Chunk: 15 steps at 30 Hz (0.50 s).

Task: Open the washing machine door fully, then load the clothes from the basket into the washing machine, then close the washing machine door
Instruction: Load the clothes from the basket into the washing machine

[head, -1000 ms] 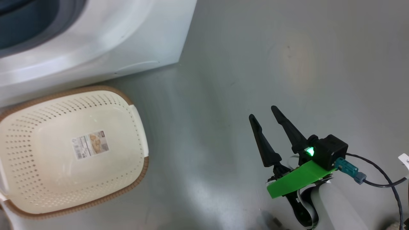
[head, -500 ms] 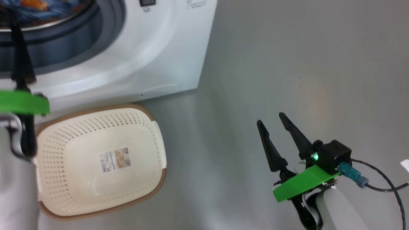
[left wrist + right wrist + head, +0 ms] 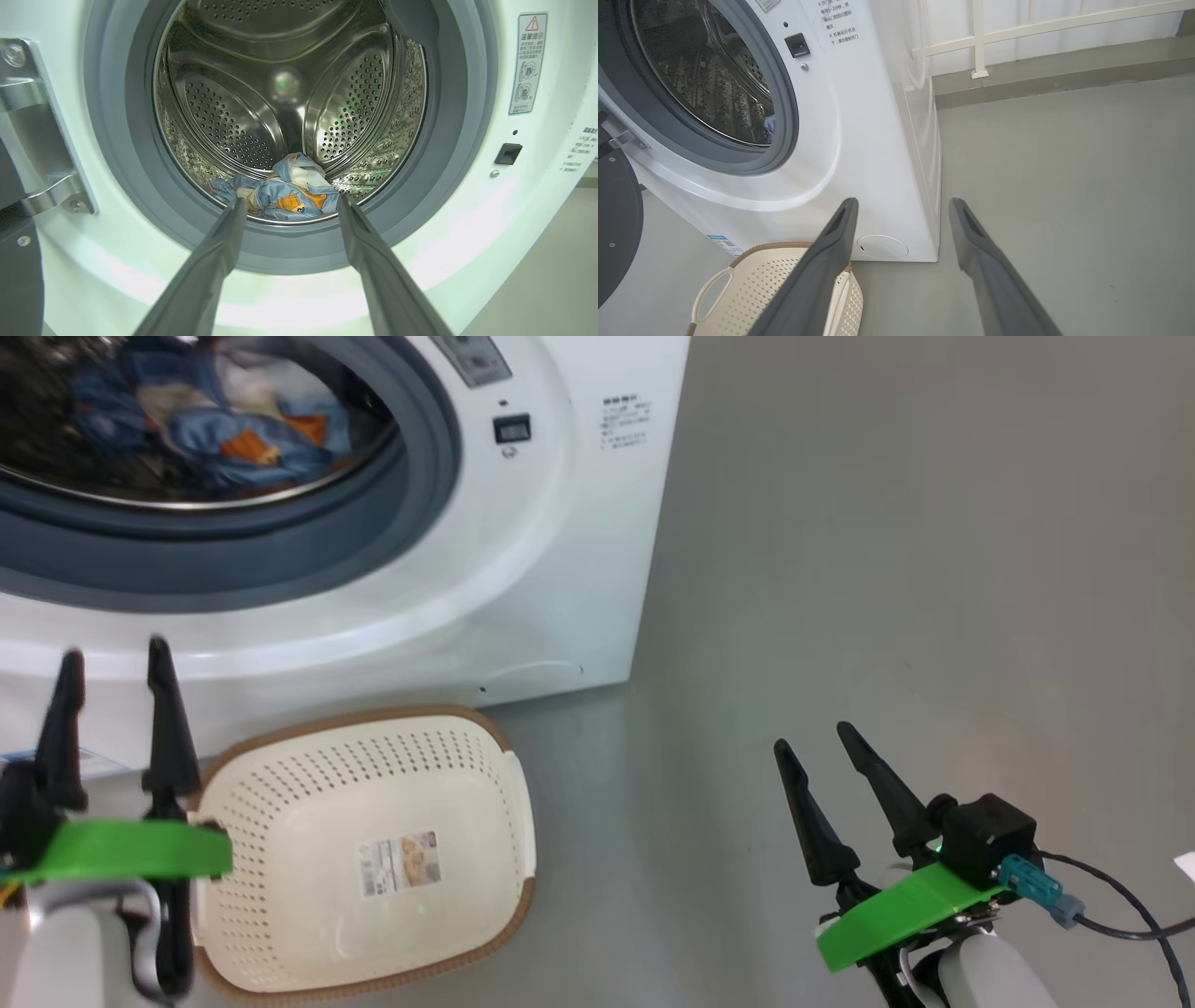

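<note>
With the clothes (image 3: 285, 191) heaped soft at the front lip of the drum (image 3: 289, 93) and the basket (image 3: 373, 717) bare on the floor (image 3: 887, 569) just before the machine (image 3: 523, 569), the left pincer (image 3: 114, 653) and right pincer (image 3: 812, 737) stand spread, holding nothing. Closing the door (image 3: 616, 224) is the 1 step left: stiff, glossy, likely weighty, it hangs wide open on its hinge (image 3: 37, 130) at the robot's left, swing axis upright; a push near the free rim should shut it.
</note>
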Tool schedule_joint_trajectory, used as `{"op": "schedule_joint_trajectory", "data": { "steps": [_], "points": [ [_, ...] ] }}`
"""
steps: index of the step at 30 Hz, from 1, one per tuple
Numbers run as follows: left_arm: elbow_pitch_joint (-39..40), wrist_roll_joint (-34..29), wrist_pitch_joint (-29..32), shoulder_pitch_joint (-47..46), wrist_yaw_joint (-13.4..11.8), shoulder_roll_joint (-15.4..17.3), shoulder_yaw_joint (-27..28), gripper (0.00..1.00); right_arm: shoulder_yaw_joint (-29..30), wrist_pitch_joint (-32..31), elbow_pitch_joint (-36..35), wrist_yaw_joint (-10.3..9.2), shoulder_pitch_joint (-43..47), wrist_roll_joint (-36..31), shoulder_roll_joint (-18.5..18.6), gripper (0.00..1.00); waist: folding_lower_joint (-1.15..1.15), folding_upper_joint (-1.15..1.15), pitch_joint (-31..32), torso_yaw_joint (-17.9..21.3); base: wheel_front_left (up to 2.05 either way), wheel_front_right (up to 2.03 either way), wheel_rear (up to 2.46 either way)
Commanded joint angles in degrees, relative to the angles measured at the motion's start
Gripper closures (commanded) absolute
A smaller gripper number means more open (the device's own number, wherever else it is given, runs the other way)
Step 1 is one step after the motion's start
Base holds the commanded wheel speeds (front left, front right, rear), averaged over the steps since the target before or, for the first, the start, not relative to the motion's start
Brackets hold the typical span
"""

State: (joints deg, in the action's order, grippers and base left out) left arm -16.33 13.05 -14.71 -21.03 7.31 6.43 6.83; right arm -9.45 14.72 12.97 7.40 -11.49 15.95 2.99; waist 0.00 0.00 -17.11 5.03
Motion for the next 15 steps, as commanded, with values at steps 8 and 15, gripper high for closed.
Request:
{"op": "schedule_joint_trajectory", "data": {
  "steps": [8,15],
  "points": [
    [6.45,-1.76,-0.29,9.51,0.17,-0.36,3.83,0.0,-0.73,0.28,-1.02,0.09,2.48,-1.04,-0.12,0.0,0.0,0.0,6.56,-2.09,0.0,0.0,0.0],
    [9.41,-3.25,-0.29,16.81,0.17,-2.66,4.64,0.0,0.21,0.28,-1.62,0.09,4.95,-1.89,-0.12,0.0,0.0,0.0,10.2,-3.3,0.0,0.0,0.0]
  ]
}}
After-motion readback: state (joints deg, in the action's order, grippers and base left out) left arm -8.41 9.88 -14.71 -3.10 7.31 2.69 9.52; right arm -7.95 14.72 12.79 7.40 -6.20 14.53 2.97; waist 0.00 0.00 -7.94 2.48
